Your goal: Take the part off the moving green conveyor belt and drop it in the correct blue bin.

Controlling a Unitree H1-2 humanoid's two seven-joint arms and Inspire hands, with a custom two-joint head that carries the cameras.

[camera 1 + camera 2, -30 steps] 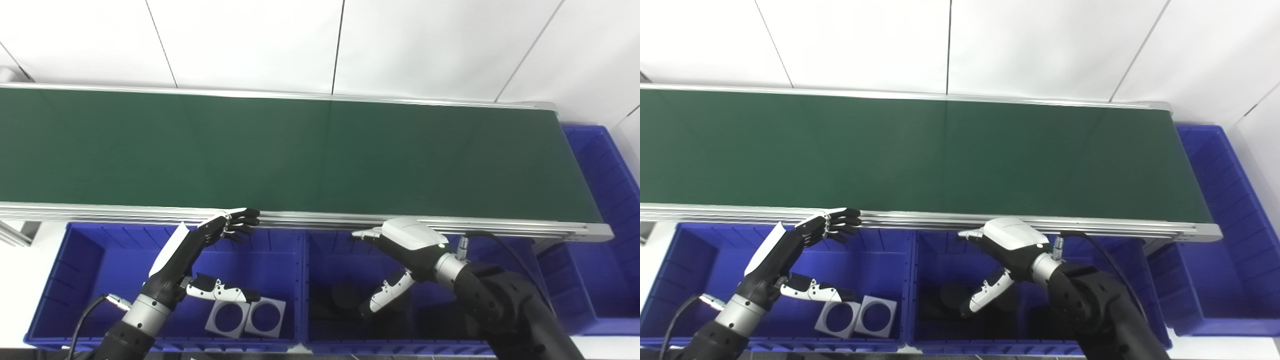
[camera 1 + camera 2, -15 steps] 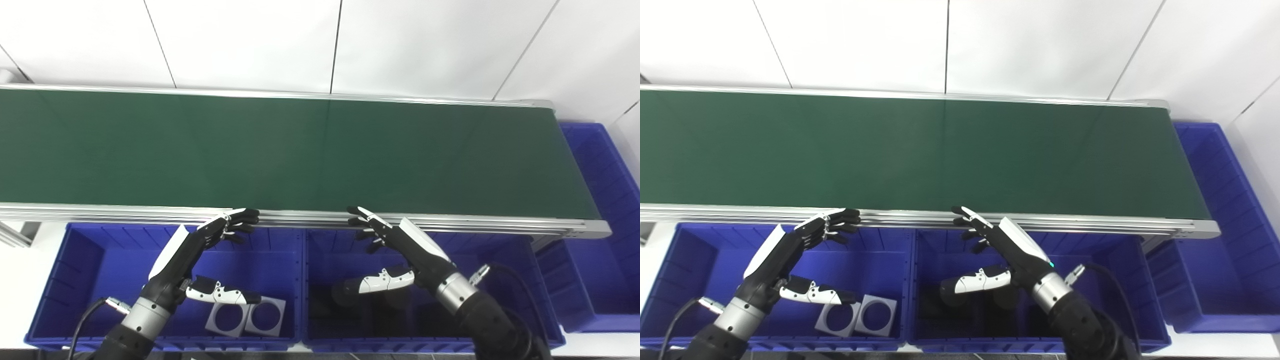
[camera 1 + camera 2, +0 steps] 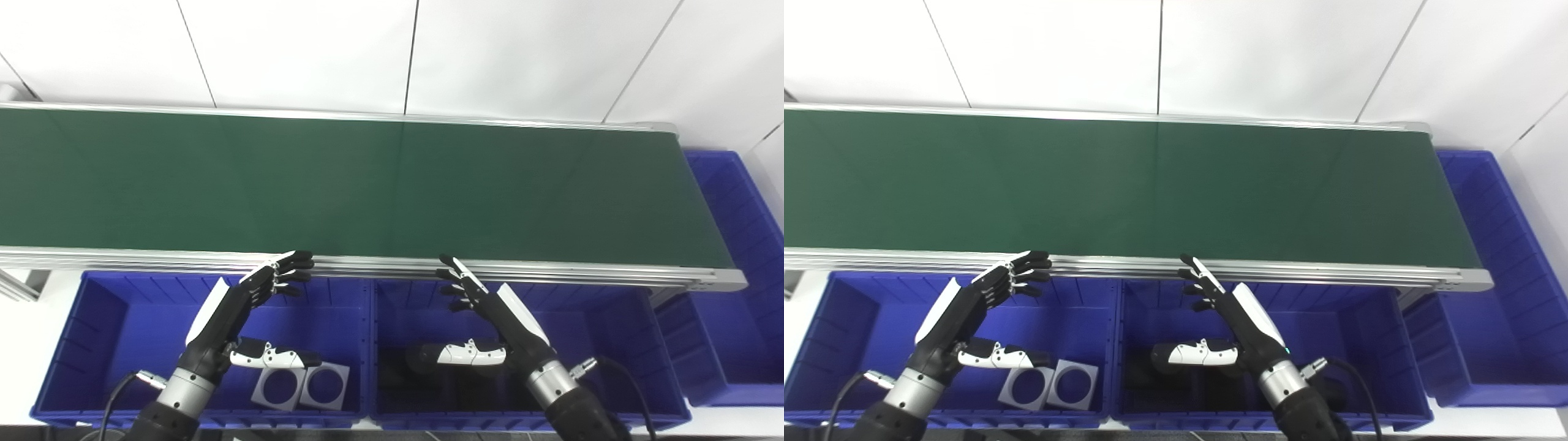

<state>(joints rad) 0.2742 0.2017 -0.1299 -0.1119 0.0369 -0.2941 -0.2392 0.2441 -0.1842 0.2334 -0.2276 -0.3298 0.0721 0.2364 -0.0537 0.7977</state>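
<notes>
Both hands' fingers (image 3: pixel 288 269) spread over blue bins (image 3: pixel 110 318); belt (image 3: pixel 367 184) bare.

A factory-style sorting cell: a long green conveyor belt (image 3: pixel 367 184), blue bins (image 3: pixel 122 324) along its near edge, white panelled walls (image 3: pixel 306 49).

1. A white wall (image 3: pixel 306 55) fills the picture from 10 to 2 o'clock, made of large plain panels.
2. Thin dark seams (image 3: pixel 411 58) split the panels; they run down from 12 o'clock, some slanting.
3. At 9 o'clock a strip of white floor (image 3: pixel 24 331) shows.
4. At 8 o'clock, a grey metal frame leg (image 3: pixel 18 286) stands on that floor.
5. The light is even and bright, with soft shadows.
</notes>
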